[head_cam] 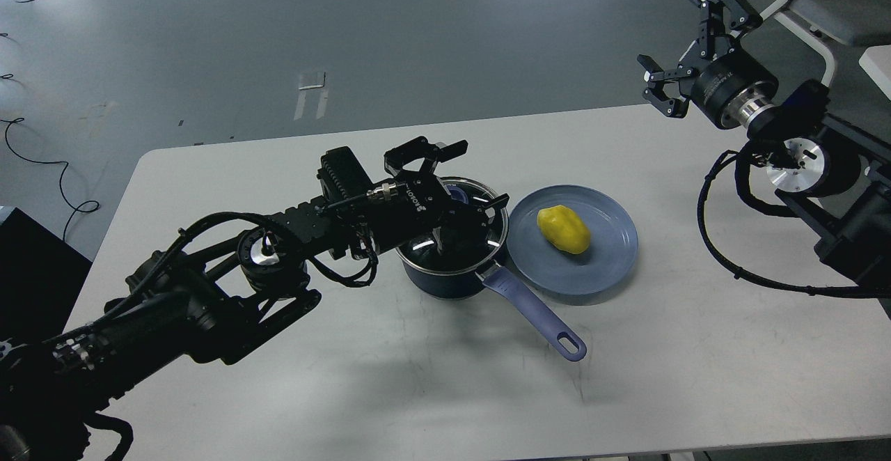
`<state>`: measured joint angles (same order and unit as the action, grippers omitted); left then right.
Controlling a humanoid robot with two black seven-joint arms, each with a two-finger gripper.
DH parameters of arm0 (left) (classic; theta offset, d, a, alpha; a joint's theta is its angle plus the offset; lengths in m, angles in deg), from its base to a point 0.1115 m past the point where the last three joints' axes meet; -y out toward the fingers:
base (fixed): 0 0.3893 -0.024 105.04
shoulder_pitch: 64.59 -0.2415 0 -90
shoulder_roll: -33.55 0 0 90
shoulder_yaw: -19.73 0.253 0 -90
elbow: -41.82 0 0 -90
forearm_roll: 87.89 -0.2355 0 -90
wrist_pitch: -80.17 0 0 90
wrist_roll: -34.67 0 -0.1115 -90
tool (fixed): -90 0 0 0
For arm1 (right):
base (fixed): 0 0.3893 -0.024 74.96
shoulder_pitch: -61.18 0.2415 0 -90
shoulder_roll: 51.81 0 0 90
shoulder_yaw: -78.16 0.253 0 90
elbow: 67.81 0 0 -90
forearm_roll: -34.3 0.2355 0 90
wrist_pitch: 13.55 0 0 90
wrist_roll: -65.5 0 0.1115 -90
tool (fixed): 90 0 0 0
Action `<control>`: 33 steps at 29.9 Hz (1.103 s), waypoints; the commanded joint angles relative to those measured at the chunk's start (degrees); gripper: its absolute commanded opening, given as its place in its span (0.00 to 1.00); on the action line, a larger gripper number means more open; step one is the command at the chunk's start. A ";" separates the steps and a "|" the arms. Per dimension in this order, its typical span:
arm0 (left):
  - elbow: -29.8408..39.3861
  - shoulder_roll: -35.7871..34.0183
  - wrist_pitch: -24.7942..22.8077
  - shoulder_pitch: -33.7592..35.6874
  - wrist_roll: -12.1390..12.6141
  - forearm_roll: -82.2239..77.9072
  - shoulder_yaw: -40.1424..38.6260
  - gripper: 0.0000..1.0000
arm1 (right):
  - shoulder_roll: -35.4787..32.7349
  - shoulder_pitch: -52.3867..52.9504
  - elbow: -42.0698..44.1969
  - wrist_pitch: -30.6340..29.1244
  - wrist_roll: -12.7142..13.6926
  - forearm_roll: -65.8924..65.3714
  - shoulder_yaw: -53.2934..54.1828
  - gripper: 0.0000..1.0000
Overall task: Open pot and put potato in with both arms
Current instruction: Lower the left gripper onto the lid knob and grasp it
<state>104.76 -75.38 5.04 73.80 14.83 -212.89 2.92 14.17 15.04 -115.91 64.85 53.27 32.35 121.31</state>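
Observation:
A dark blue pot (445,281) with a glass lid (487,228) and a lilac handle (539,318) stands mid-table. My left gripper (468,179) is open and sits right over the lid, its fingers spread around the lilac knob (456,195), which it mostly hides. I cannot tell whether the fingers touch it. A yellow potato (563,229) lies on a blue plate (612,238) just right of the pot. My right gripper (690,47) is open and empty, raised above the table's far right edge, well away from the potato.
The white table (431,391) has free room in front and to the left. A white chair frame (807,22) stands beyond the right arm. Cables lie on the grey floor at far left.

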 commanded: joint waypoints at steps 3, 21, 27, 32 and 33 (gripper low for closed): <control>-1.50 1.00 -0.01 -0.49 -1.51 0.00 1.16 0.98 | -1.03 0.00 -0.15 0.00 0.01 0.02 0.00 1.00; -8.80 3.55 0.25 -1.55 -1.51 0.72 1.25 0.98 | -1.29 -0.52 -0.15 0.00 -0.08 0.02 0.00 1.00; -10.21 3.72 0.25 -1.55 -1.51 4.33 1.25 0.98 | -1.29 -1.05 -0.15 0.00 -0.26 0.02 0.00 1.00; -10.21 3.37 0.25 -1.63 -1.60 4.42 1.33 0.98 | -1.30 -1.14 -0.15 0.00 -0.26 0.02 0.00 1.00; -10.21 3.37 0.25 -1.63 -1.68 4.42 1.51 0.98 | -1.29 -1.14 -0.15 0.00 -0.26 0.02 0.00 1.00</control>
<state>94.56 -71.81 5.28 72.19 13.30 -208.50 4.20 12.86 13.93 -116.05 64.85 53.01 32.37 121.31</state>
